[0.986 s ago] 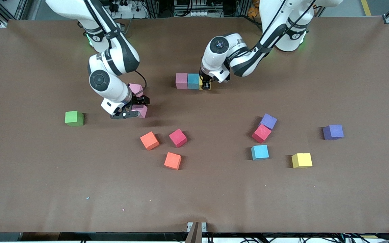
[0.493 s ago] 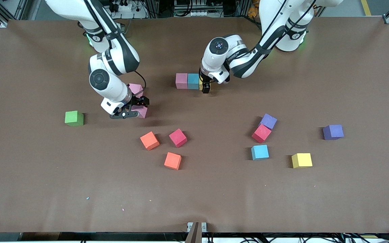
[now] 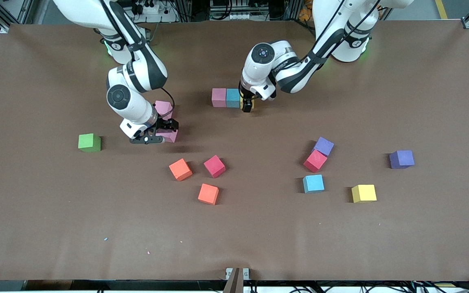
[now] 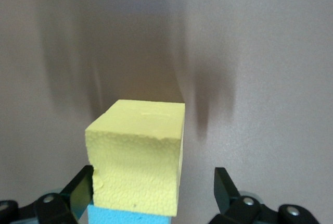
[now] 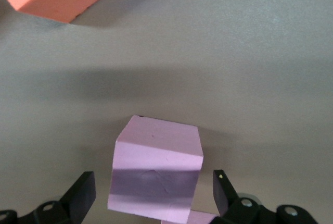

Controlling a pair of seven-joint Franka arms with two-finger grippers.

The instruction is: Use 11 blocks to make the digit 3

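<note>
Three blocks now sit in a touching row near the middle of the desk's edge where the robots' bases stand: a pink block [image 3: 218,97], a light blue block [image 3: 233,97] and a yellow block [image 3: 250,100]. A second ago the left hand [image 3: 248,105] was clamped on that yellow block; it has since let go and its fingers stand wide on either side of it — the wrist view shows a clear gap on one side and the yellow block resting against the blue one. I judge that this finishes the top bar of the digit, with eight blocks left to place.

The right hand [image 3: 156,135] hovers low with its fingers wide around a second pink block [image 3: 170,134], not yet squeezing it; a third pink block [image 3: 163,108] lies just beside, closer to the bases. That grasp looks like the next step.

Loose blocks wait toward the front camera's edge of the desk — two orange blocks [image 3: 180,169] [image 3: 208,193] and a crimson block [image 3: 214,166] mid-desk; another crimson block [image 3: 315,160] touching a lilac block [image 3: 323,146], a light blue block [image 3: 313,183], a yellow block [image 3: 364,193] and a purple block [image 3: 402,159] toward the left arm's end. The green cube [image 3: 89,143] sits apart toward the right arm's end.
</note>
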